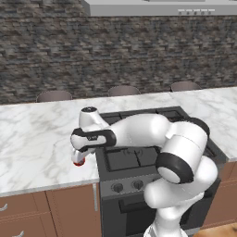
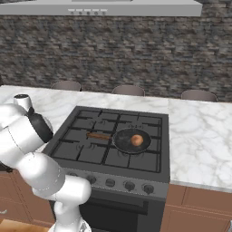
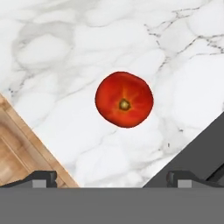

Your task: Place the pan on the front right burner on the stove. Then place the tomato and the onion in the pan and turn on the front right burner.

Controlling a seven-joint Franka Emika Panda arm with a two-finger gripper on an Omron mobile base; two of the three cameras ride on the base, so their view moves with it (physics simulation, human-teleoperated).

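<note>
Now your hand [image 3: 111,178] hangs with fingers spread wide above the tomato [image 3: 124,99] on the marble worktop [image 3: 52,52] left of the stove [image 2: 113,136], while the onion [image 2: 137,140] sits in the pan [image 2: 130,141] on the front right burner [image 2: 136,156].

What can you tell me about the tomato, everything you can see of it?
The tomato is a small, glossy, bright red ball with a little brownish stem scar facing up. It sits whole on the white marble counter, near its front edge and just left of the stove. The open hand hovers above it, not touching.
</note>
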